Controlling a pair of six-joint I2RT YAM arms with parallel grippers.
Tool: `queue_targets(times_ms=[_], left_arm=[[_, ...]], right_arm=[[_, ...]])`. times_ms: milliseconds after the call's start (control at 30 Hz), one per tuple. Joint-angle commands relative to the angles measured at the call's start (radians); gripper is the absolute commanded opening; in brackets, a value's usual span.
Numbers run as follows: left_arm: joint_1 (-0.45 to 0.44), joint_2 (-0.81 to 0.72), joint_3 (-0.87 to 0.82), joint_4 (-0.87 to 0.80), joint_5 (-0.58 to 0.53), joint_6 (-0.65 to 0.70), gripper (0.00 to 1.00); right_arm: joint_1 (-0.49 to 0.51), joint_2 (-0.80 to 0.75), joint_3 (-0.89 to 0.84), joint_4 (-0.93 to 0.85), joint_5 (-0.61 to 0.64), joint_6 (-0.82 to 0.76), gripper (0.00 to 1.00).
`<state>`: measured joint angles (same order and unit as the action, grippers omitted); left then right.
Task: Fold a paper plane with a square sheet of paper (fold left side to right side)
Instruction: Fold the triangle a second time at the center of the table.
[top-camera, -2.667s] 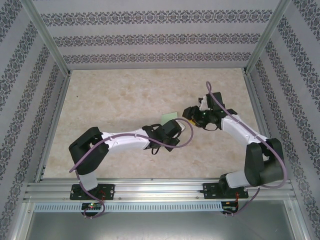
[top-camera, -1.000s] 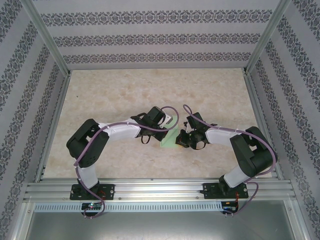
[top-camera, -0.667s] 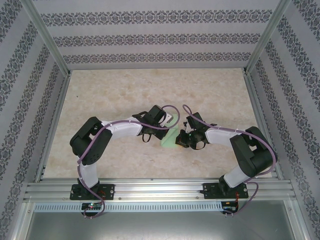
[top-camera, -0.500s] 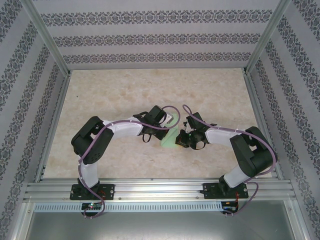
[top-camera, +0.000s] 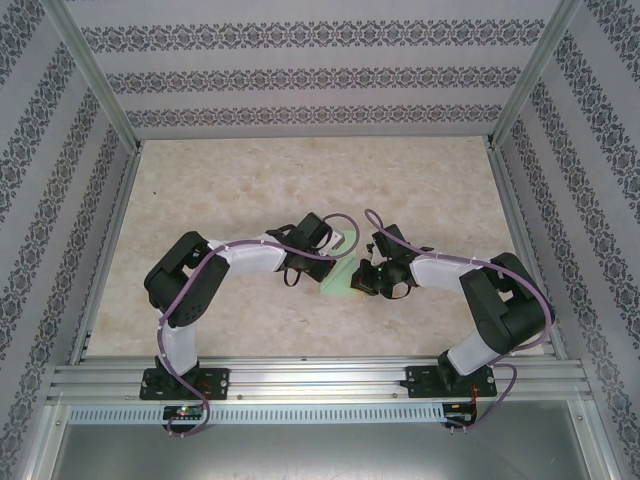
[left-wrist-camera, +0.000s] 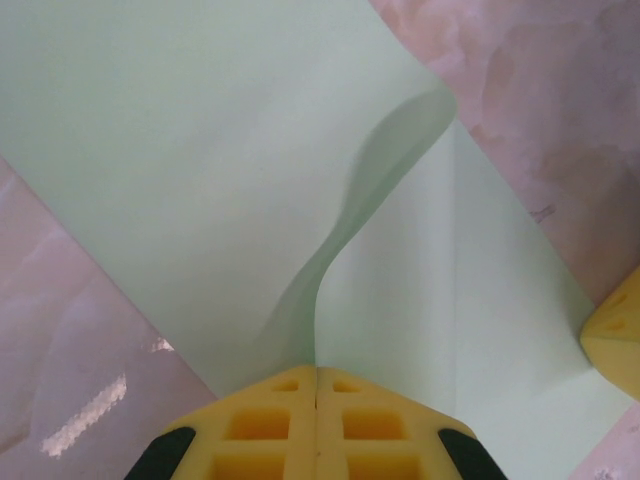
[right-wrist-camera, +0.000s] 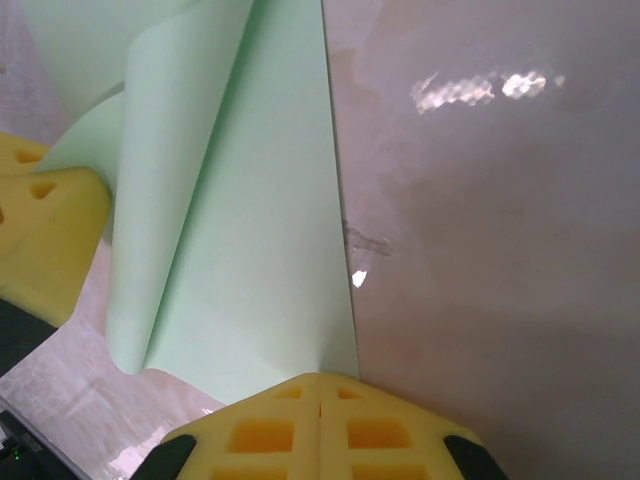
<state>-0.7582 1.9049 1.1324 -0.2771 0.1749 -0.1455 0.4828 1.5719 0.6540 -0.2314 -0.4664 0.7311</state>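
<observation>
Mint-green square sheet of paper (left-wrist-camera: 200, 150) — left gripper (left-wrist-camera: 317, 372) and right gripper (right-wrist-camera: 320, 380) both pinch it.

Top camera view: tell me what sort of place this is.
Probably a robot test cell in a lab: a marble-look table boxed by aluminium posts and patterned wall panels, with a left arm and right arm bolted to a rail at its near edge.

Bright diffuse light; top view sharp; glare on counter (right-wrist-camera: 480, 88) in wrist views; square sheet of paper (left-wrist-camera: 180, 150) shaded at its curl.
</observation>
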Motion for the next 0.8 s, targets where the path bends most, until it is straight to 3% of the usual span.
queue_targets(times_ms=[0,767], left_arm=[[0.013,-0.023,-0.018,0.006,0.008,0.008,0.00],[0.013,-0.048,0.001,-0.003,-0.022,0.017,0.01]], right_arm=[[0.020,0.033,0.001,-0.048,0.043,-0.013,0.06],[0.027,0.041,0.007,-0.059,0.055,-0.018,0.07]])
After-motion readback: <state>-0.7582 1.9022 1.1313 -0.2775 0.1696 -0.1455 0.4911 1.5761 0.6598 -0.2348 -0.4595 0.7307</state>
